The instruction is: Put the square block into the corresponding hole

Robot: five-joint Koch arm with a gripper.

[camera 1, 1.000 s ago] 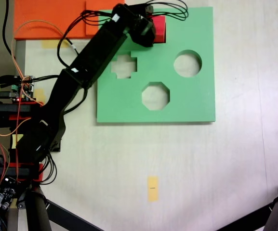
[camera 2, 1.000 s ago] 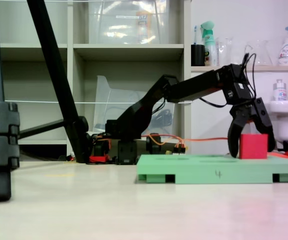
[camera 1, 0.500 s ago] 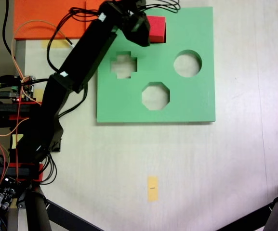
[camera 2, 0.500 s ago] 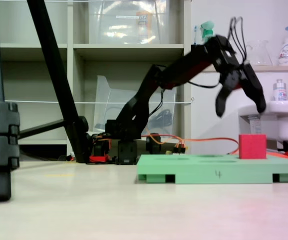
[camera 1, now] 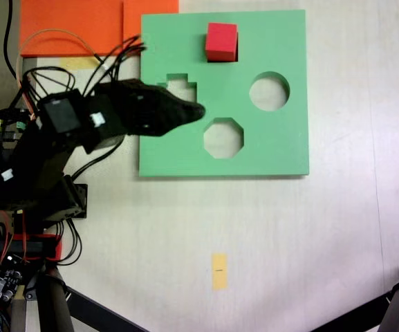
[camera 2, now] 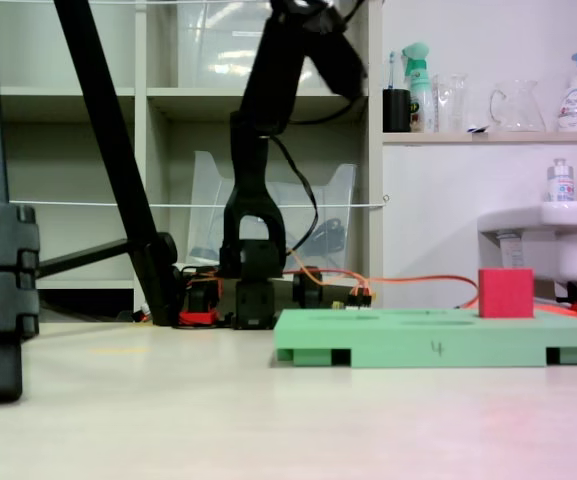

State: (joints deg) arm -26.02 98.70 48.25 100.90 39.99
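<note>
1. The square block (camera 1: 221, 42), a bright red foam cube, sits upright in the top part of the green board (camera 1: 282, 138), standing proud of its surface (camera 2: 506, 293).
2. Nothing touches it; bare table (camera 1: 289, 242) lies around the board.
3. The gripper (camera 1: 192, 113) is raised, well apart; I cannot tell whether its fingers are parted.

A pale tabletop (camera 1: 289, 242) carries a yellow tape strip (camera 1: 218, 270) at six o'clock; behind, a beige shelving unit (camera 2: 258, 98) stands beside a white sink (camera 2: 573, 225) at three o'clock.
</note>
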